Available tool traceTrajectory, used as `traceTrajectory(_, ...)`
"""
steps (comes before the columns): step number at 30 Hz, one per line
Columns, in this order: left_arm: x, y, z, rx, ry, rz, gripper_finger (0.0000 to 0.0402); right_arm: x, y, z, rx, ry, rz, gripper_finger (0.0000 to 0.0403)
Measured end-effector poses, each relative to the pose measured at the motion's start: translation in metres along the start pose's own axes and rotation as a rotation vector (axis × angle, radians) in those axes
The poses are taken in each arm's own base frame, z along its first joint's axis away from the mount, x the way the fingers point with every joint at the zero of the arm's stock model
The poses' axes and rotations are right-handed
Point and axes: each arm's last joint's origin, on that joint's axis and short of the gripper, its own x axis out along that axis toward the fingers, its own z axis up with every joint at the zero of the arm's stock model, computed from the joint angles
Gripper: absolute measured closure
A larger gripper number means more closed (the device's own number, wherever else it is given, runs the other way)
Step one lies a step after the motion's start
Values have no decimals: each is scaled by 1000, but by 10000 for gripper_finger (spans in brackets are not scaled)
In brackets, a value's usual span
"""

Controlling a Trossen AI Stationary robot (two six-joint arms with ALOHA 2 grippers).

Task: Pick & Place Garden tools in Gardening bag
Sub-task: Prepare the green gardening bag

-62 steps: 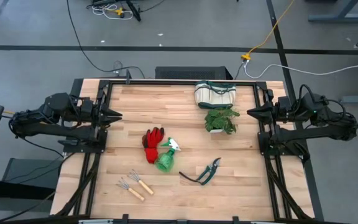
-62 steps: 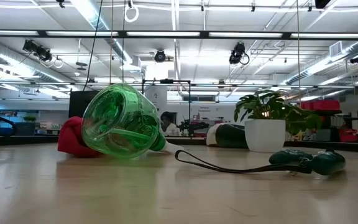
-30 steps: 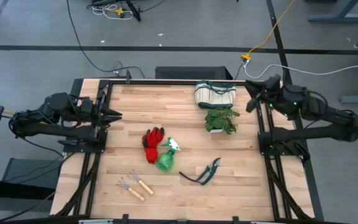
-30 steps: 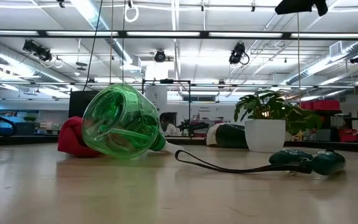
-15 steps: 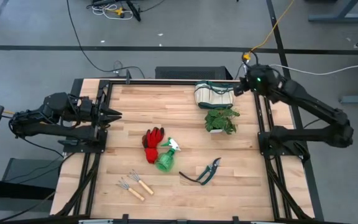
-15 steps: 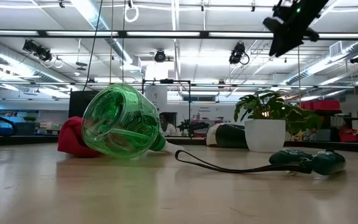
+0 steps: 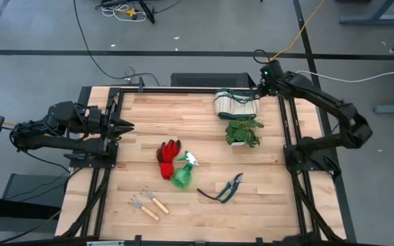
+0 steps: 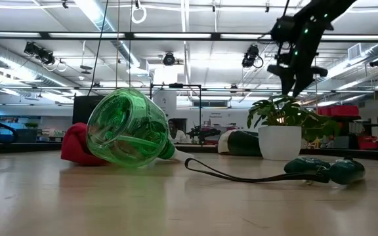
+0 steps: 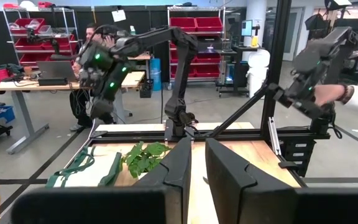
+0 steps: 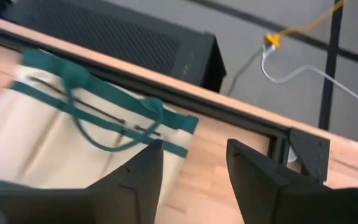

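Fingers apart, the right end effector (image 7: 257,91) hangs above the gardening bag's (image 7: 236,104) right end, empty.

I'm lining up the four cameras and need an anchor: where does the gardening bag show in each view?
High view: gardening bag at the table's far edge, just behind the potted plant.
Low view: low dark shape far back, left of the plant's white pot.
Left wrist view: green straps beside the plant's leaves.
Right wrist view: cream panel with green handle, beyond the open right gripper.
Shared landmark: the potted plant, absent only from the right wrist view.
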Motion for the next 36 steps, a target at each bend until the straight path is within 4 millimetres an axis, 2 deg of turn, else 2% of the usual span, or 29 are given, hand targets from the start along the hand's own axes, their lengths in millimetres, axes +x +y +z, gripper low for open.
traceTrajectory(7,0,0,0,0,0,0,346,38,0,1,9,134,-2,194)
traceTrajectory(14,0,0,0,0,0,0,346,63,0,-2,22,213,-31,177)
traceTrajectory(25,0,0,0,-1,0,0,346,80,7,1,68,217,24,177)
traceTrajectory(36,0,0,0,-1,0,0,346,100,8,-4,70,277,-6,179)
